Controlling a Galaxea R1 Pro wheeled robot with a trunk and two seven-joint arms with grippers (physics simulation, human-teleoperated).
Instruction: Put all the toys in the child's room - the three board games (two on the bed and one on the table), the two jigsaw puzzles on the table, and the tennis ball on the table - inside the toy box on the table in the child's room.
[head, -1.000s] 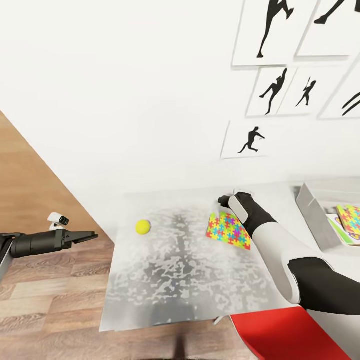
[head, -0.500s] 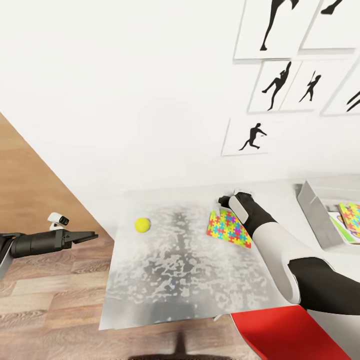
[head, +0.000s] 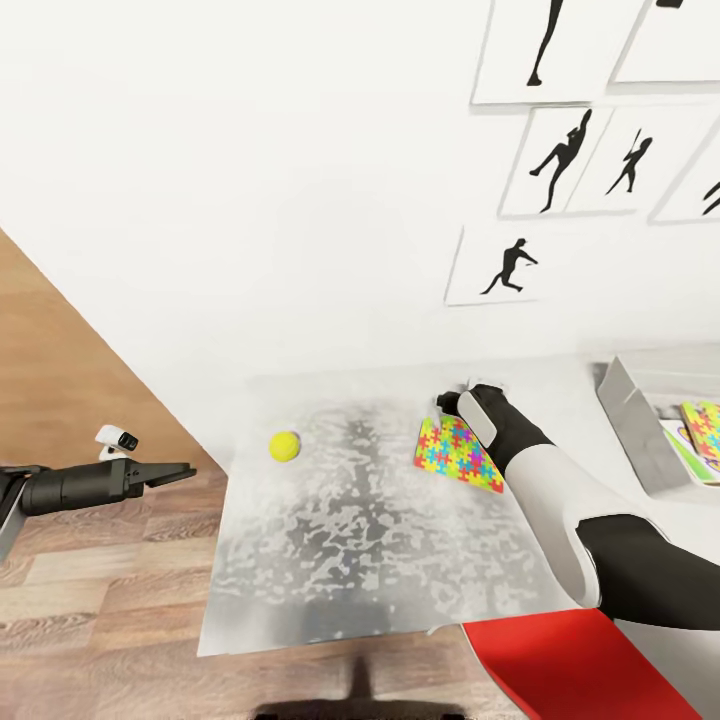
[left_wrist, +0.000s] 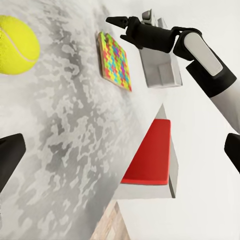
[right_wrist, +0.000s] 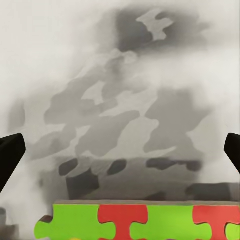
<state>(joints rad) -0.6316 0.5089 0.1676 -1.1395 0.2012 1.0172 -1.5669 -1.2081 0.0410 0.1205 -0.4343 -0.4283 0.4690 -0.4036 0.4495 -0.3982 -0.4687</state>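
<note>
Jigsaw puzzle (head: 459, 454) flat on table (head: 380, 560), long axis slanting from far-left to near-right, just below and nearer than right pincer (head: 447, 401). Right wrist view: fingers spread wide, released, puzzle's far edge between them. Right arm clearly nearer; left pincer (head: 172, 471) off the table's left end, looks parted, holding nothing. Tennis ball (head: 285, 446) lies between. Toy box (head: 632, 420) at far right. Versus earlier: scene shifted slightly, whole body moved; arms unchanged.
</note>
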